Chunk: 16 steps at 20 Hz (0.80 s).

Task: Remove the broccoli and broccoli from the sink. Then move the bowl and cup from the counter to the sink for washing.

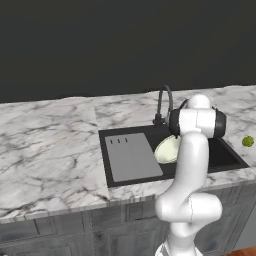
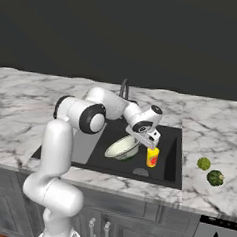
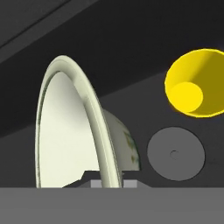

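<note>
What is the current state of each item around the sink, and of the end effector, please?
Bowl: in the sink, tilted, its rim clamped by the end effector.
Cup: in the sink, upright beside the bowl, free.
Lighter broccoli: out on the counter, right of the sink.
Darker broccoli: on the counter beside it.
Sink: holds bowl and cup.
End effector: shut on the bowl.

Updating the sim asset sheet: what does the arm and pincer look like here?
Glossy white rounded arm links with dark grey-black joint caps. The wrist housing is white with a dark round face. The pincer is a small white block; its two fingertips look light grey in the hand view. No cables or markings are visible.
</note>
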Available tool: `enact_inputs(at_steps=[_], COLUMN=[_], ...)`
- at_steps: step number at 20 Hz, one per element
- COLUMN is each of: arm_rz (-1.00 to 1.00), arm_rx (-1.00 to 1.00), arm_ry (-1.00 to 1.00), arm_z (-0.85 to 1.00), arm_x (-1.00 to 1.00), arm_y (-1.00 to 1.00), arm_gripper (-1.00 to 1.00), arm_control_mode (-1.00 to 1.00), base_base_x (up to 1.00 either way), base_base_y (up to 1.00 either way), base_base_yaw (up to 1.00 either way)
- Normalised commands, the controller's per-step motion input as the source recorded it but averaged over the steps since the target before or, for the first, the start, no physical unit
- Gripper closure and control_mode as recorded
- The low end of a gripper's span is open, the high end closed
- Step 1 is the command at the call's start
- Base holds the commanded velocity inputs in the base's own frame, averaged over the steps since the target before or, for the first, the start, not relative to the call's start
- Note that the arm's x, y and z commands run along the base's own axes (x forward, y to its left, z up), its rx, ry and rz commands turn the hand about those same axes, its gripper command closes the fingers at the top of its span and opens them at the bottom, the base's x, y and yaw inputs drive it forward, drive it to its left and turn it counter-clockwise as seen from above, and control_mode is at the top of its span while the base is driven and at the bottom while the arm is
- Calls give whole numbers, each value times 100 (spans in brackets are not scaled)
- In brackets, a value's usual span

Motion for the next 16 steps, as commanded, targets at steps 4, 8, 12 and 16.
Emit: enact_inputs(at_steps=[4,8,12,16], arm_rz=[3,6,7,6], arm_rx=[0,0,0,4], arm_ry=[0,0,0,0], arm_z=[-14,-12,-11,-9], arm_x=[15,16,12,5], arm_y=[0,0,4,18], arm_gripper=[100,100,100,100], arm_control_mode=[-100,-100,-100,-100], base_base_x=[0,0,0,0], base_base_y=[0,0,0,0], base_base_yaw=[0,0,0,0])
